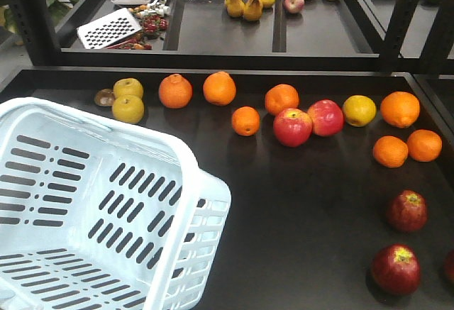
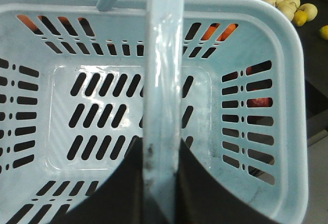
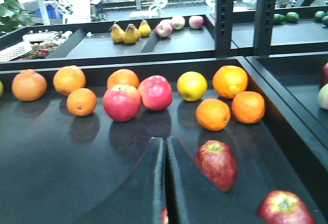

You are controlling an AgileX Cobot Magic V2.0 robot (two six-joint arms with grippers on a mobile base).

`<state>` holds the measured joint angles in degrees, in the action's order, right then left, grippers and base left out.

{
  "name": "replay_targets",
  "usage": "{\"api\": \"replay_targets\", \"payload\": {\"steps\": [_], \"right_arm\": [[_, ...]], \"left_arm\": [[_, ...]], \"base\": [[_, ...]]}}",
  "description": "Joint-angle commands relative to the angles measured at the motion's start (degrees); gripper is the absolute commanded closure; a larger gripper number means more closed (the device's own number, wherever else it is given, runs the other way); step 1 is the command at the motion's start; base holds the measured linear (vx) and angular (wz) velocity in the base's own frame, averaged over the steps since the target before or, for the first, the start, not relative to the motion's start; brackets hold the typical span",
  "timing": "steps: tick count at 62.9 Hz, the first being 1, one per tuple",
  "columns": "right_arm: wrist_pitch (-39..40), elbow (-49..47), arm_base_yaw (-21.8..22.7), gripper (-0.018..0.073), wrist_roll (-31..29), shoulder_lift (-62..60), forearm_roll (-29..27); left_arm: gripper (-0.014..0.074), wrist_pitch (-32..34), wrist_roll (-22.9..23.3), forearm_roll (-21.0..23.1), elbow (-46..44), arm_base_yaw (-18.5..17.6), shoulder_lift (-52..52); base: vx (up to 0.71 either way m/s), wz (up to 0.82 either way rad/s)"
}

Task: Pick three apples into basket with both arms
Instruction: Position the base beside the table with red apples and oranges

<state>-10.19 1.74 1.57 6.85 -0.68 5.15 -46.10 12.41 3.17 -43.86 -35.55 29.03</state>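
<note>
Lower left in the front view, the basket sits tilted, its handle clamped in the left gripper; a loose pinch could let it swing or slip. Bottom centre of the right wrist view, the right gripper is nearly closed and apparently empty; unopened, it would knock the apples at lower right rolling.
</note>
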Motion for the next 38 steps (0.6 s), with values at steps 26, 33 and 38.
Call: {"api": "replay_targets", "payload": {"steps": [26,33,38], "right_arm": [[4.3,0.7,-0.3,0.0568,-0.2,-0.4,0.4],[4.3,0.7,-0.3,0.0568,-0.2,-0.4,0.4],[4.3,0.7,-0.3,0.0568,-0.2,-0.4,0.4]], "left_arm": [[0.0603,6.1,0.2,0.1,-1.4,-0.1,0.2],[0.0603,6.1,0.2,0.1,-1.4,-0.1,0.2],[0.0603,6.1,0.2,0.1,-1.4,-0.1,0.2]], "base": [[0.07,-0.09],[0.06,-0.04],[0.06,-0.02]]}}
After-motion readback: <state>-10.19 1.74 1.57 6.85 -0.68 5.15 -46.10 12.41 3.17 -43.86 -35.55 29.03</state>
